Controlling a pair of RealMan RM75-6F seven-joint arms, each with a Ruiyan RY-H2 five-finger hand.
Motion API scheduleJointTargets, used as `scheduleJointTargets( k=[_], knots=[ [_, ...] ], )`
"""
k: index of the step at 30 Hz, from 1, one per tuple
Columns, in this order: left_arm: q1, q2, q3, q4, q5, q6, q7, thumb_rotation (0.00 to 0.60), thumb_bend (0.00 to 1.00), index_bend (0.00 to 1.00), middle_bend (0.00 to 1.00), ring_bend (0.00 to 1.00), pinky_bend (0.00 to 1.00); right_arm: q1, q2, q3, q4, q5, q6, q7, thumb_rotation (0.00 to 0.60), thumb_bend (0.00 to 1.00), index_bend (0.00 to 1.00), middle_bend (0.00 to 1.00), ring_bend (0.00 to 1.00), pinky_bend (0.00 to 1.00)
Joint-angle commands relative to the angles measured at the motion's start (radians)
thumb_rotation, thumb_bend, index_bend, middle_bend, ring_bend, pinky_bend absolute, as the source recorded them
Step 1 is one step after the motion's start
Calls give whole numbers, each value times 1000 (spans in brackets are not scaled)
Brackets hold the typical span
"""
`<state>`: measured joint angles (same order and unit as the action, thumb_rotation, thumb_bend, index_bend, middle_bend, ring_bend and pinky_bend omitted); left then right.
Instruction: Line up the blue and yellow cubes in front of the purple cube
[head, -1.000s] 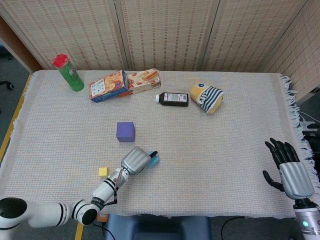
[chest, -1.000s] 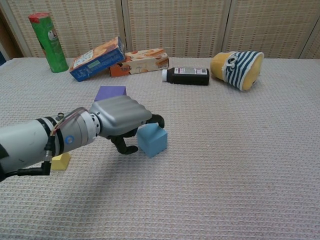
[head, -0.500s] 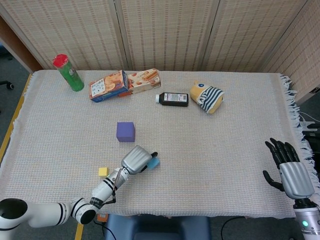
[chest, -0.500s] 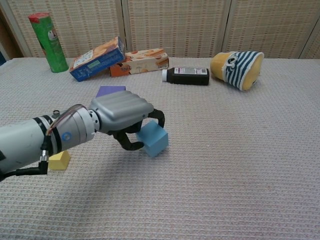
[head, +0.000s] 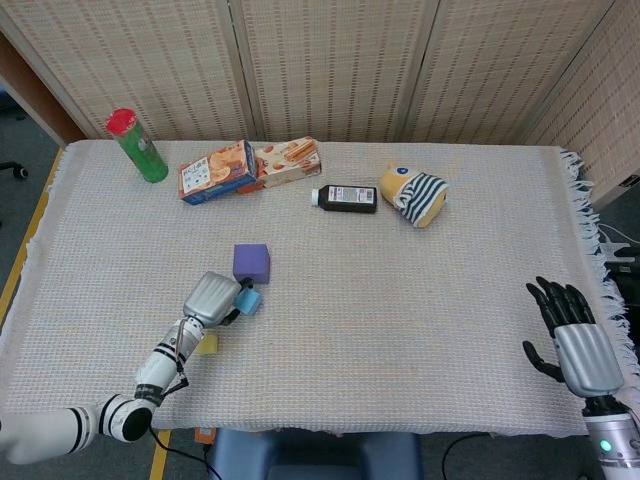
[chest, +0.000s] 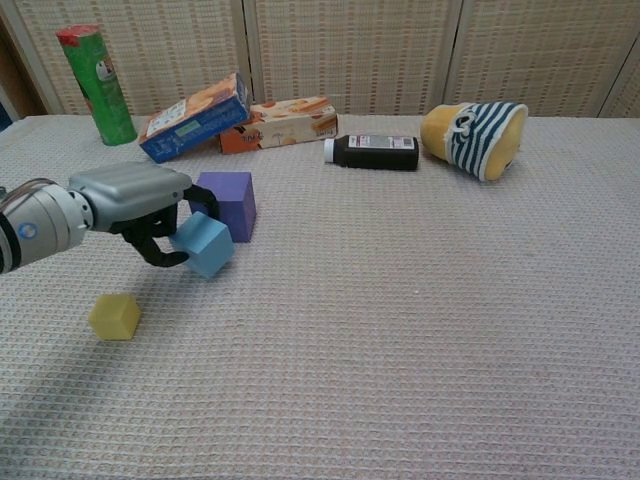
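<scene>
1. Grasping the small light-blue cube (chest: 203, 245) with my left hand (chest: 135, 200), I have my dark fingers (chest: 158, 255) curled around its near side; the cube sits tilted, just in front of the purple cube (chest: 228, 204) on the woven cloth-covered table (chest: 420, 330).
2. I cannot tell whether the light-blue cube touches the cloth.
3. The small yellow cube (chest: 115, 316) lies near my left wrist, apart from both other cubes.
4. My right hand (head: 578, 345) hangs at the table's right edge, fingers spread, holding nothing.
5. A green red-capped canister (chest: 98, 72), two snack boxes (chest: 235, 119), a dark bottle (chest: 375, 152) and a yellow striped plush toy (chest: 475, 137) lie along the far side.
</scene>
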<state>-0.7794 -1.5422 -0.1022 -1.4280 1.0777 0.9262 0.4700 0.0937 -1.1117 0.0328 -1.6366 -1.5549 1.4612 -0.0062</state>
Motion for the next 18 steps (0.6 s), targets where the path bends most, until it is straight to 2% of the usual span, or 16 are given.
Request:
scheduleJointTargets(
  k=[1, 10, 18],
  knots=[
    [3, 4, -4, -7, 1, -8, -17, 600, 351, 555, 1000, 1000, 1000, 4, -4, 1, 1, 3, -8, -5, 600, 104, 0, 0, 0, 0],
    [-4, -17, -6, -12, 5, -3, -7, 600, 353, 540, 1000, 1000, 1000, 8, -3, 0, 2, 6, -17, -4, 600, 104, 0, 0, 0, 0],
    [-12, -46, -13, 8, -35, -19, 2, 600, 353, 478, 1000, 1000, 1000, 5, -1, -1, 2, 4, -11, -2, 600, 104, 0, 0, 0, 0]
  ],
)
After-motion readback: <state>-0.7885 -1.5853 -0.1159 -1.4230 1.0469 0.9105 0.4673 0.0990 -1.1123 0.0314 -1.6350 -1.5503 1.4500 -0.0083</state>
